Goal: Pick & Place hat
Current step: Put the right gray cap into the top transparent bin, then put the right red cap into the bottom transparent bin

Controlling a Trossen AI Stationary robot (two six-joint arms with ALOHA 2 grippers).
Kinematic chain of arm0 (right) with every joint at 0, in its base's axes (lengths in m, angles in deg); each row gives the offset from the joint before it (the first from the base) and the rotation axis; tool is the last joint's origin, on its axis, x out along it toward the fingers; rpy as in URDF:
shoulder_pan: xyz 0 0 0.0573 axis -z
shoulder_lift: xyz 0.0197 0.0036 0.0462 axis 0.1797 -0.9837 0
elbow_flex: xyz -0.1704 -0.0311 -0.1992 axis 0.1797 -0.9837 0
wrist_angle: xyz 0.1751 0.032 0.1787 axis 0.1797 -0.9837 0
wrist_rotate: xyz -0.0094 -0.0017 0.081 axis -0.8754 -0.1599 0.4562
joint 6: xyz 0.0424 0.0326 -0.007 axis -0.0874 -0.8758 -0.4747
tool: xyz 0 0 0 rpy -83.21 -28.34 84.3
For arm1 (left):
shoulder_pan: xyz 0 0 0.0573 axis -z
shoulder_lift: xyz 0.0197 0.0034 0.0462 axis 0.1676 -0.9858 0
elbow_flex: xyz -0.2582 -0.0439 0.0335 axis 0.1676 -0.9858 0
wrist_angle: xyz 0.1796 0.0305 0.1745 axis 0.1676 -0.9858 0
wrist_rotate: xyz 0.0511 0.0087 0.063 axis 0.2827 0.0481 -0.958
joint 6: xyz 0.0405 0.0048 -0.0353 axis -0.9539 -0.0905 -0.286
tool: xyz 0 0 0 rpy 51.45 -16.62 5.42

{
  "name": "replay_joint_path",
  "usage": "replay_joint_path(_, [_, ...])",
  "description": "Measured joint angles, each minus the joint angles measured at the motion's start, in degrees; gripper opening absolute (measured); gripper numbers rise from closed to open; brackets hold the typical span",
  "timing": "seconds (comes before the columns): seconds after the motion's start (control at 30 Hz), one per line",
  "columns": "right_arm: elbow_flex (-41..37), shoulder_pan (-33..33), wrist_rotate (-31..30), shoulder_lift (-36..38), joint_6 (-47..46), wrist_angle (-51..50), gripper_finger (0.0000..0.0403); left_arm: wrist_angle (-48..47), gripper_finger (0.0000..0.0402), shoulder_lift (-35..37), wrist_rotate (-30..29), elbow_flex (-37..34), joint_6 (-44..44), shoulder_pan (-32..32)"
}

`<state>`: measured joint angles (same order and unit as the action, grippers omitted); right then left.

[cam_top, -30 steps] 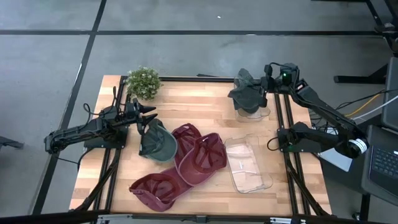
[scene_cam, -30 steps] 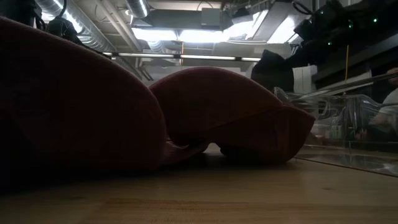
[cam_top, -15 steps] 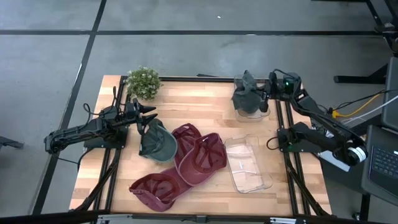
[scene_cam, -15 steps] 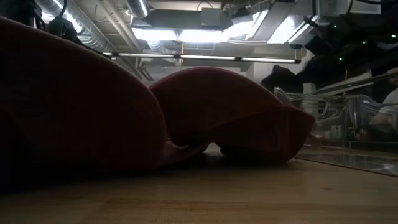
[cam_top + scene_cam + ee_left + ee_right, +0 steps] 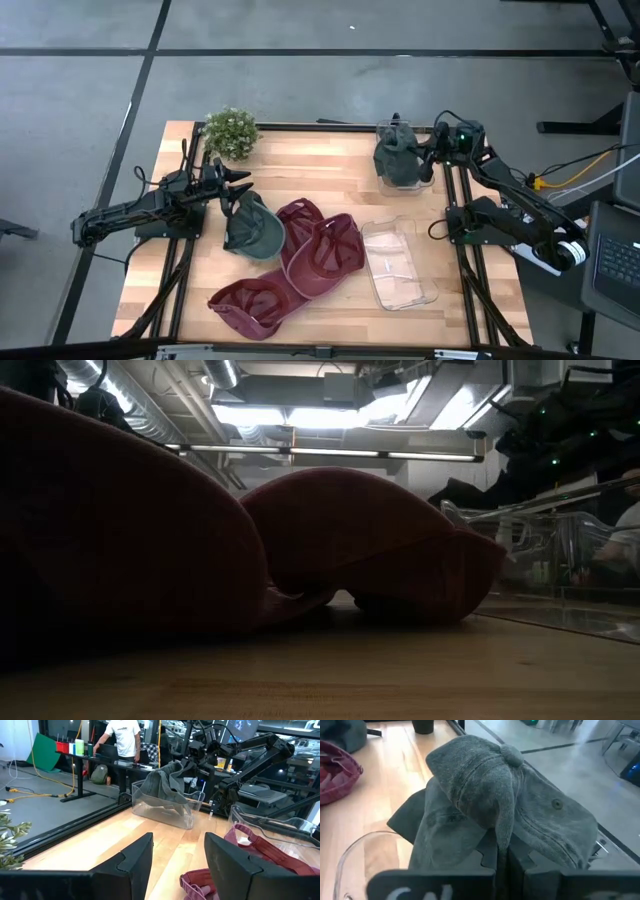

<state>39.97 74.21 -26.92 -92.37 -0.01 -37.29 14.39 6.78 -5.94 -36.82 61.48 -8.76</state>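
Right tool has apparently lowered grey hat into bin.

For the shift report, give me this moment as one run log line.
right pincer: shut on grey hat over far clear bin | left pincer: open, beside green hat | near clear bin: empty

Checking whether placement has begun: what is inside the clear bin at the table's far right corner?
A grey hat, pinched by the right gripper, hangs partly inside the clear bin. The hat hides the bin's floor.
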Motion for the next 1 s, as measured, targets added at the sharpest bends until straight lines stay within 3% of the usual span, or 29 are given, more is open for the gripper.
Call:
replay_joint_path(0.17, [0.0, 0.0, 3.7, -0.7, 1.4, 0.1, 0.0018, 0.0, 0.0174, 0.0, 0.0, 0.0, 0.0, 0.0])
replay_joint_path(0.3, [0.0, -0.1, 0.7, -0.9, 1.5, 1.4, 0.0042, 0.0, 0.0171, 0.0, 0.0, 0.0, 0.0, 0.0])
replay_joint_path(0.5, [0.0, -0.1, -2.9, -0.9, 0.8, 2.6, 0.0112, 0.0, 0.0171, 0.0, 0.0, 0.0, 0.0, 0.0])
replay_joint_path(0.63, [0.0, -0.1, -2.6, -0.9, -4.6, 3.8, 0.0172, 0.0, 0.0171, 0.0, 0.0, 0.0, 0.0, 0.0])
replay_joint_path(0.87, [0.0, -0.1, 9.7, -0.9, -18.1, 8.2, 0.0279, 0.0, 0.0174, 0.0, 0.0, 0.0, 0.0, 0.0])
replay_joint_path(1.0, [0.0, -0.1, 11.3, -0.9, -24.2, 10.4, 0.0314, 0.0, 0.0175, 0.0, 0.0, 0.0, 0.0, 0.0])
